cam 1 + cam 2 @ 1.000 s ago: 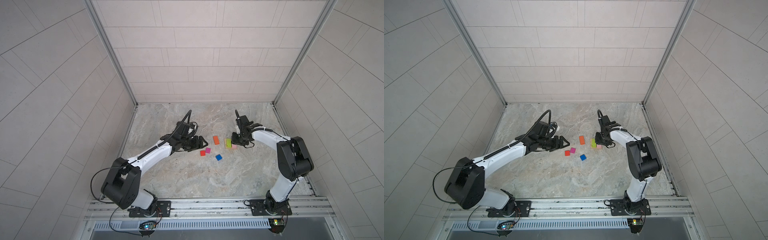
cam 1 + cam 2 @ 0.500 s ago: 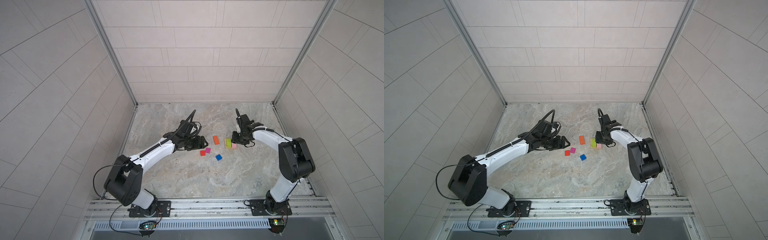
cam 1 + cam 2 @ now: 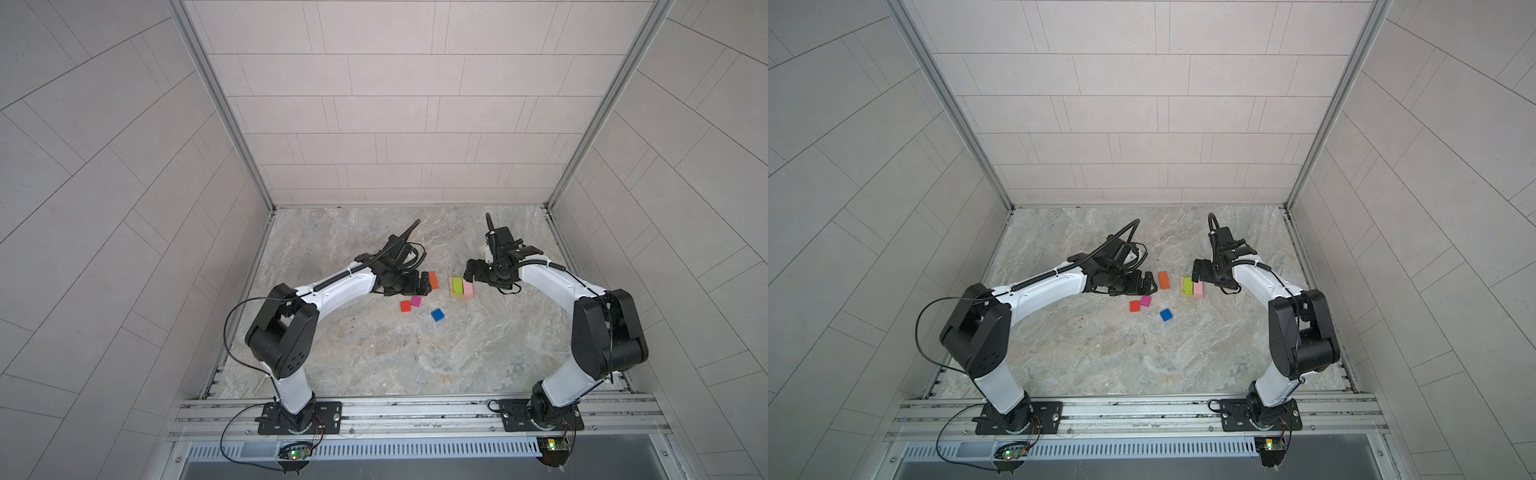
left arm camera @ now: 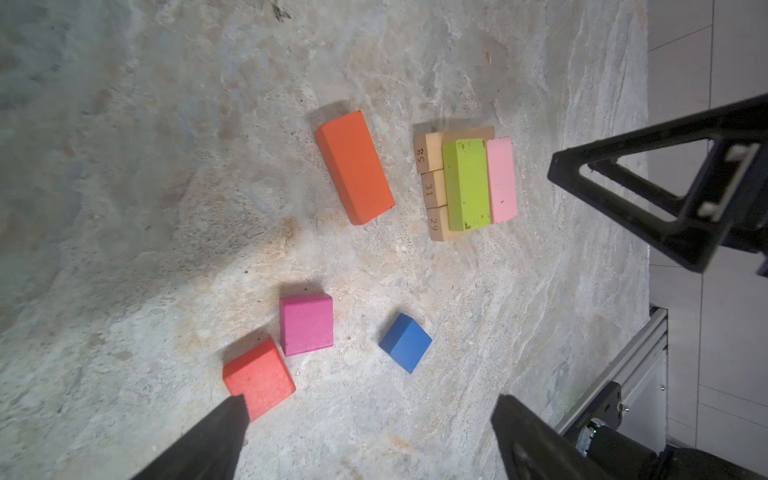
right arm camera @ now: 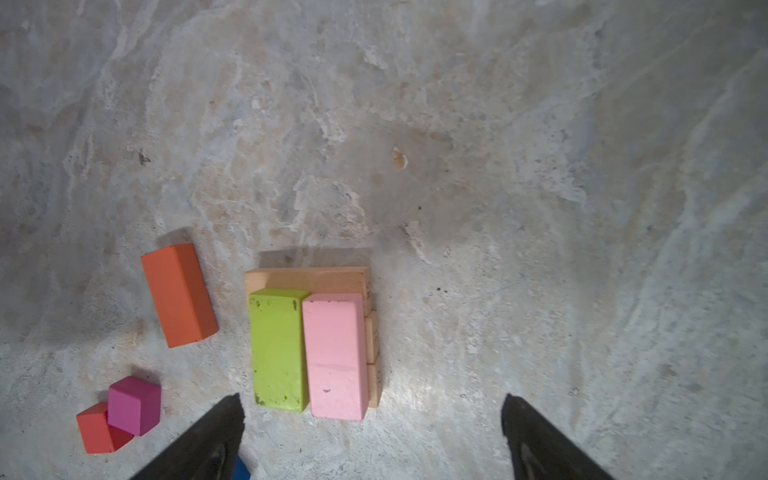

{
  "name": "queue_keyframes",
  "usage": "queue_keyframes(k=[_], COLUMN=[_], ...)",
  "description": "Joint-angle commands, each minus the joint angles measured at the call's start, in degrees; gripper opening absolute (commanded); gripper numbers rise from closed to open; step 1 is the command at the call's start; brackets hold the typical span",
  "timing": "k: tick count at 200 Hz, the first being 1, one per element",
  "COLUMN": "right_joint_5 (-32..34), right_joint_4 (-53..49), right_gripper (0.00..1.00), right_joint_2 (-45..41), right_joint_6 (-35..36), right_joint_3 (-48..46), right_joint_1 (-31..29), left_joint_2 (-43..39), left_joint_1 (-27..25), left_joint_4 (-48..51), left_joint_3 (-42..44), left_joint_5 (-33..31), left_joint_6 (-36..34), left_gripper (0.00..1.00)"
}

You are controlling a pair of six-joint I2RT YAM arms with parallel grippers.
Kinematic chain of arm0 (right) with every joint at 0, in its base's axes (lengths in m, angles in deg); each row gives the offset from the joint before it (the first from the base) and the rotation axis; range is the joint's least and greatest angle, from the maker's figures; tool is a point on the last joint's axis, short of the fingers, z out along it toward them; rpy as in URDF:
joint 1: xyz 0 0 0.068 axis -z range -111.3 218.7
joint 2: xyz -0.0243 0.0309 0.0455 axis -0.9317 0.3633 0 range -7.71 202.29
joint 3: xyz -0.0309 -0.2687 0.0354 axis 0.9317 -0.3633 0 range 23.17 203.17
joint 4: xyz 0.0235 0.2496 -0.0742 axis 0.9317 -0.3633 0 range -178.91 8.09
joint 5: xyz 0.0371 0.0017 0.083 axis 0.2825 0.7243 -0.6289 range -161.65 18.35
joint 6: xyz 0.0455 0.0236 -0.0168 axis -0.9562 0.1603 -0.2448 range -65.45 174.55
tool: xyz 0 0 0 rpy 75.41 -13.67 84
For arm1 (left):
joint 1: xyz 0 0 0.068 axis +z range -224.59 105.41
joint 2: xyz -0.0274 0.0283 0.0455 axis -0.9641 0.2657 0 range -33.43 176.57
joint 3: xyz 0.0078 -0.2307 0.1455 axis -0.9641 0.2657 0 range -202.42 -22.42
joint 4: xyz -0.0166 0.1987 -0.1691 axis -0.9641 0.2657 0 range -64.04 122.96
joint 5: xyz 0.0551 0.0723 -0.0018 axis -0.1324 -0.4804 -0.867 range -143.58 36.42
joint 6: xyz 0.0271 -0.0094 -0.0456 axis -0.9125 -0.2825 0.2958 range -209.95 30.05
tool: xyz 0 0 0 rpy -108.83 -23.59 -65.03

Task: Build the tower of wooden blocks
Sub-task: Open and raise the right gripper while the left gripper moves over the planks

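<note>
Left gripper (image 3: 422, 283) and right gripper (image 3: 475, 273) gape empty. Nearest the tabletop's front edge: blue wooden cube (image 3: 437, 315), then red wooden cube (image 3: 405, 306) beside magenta wooden cube (image 3: 416, 301). Mid-tabletop, orange wooden oblong (image 3: 433, 281) probably goes next: pinch its long sides, lay it flush against lime wooden oblong (image 4: 465, 185) on the neighbouring tan wooden bars (image 4: 432, 189).

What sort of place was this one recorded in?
Likely a robot test cell: tiled walls box in a stone-look floor, two arms stand bolted to a metal rail, and wood blocks lie there.
</note>
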Motion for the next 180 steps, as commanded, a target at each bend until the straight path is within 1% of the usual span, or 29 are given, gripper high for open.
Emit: queue_keyframes(k=[1, 24, 61, 109, 125, 180], right_joint_5=[1.2, 1.2, 1.5, 0.6, 0.2, -0.7], right_joint_4=[0.4, 2.0, 3.5, 5.0, 5.3, 7.3], right_gripper=[0.99, 0.99, 0.99, 0.99, 0.99, 0.99], right_joint_2=[-2.6, -2.8, -1.1, -0.2, 0.3, 2.7], right_joint_6=[0.2, -1.2, -3.6, -4.2, -4.3, -4.4], right_joint_3=[-2.4, -4.2, -5.6, -6.0, -5.9, -6.4], right_joint_1=[1.4, 3.4, 5.5, 7.1, 7.6, 8.2], left_joint_2=[2.8, 6.6, 12.1, 17.1, 19.0, 23.2], left_joint_1=[-0.7, -1.1, -2.1, -3.0, -3.0, -3.6], left_joint_4=[1.1, 2.0, 4.5, 8.9, 10.5, 10.9], left_joint_3=[-3.0, -6.3, -12.0, -18.0, -20.0, -24.4], left_joint_5=[-1.2, -1.0, -2.5, -7.2, -7.7, -8.0], left_joint_6=[-0.9, -1.2, -2.2, -4.2, -4.7, -4.1], left_gripper=[1.00, 1.00, 1.00, 1.00, 1.00, 1.00])
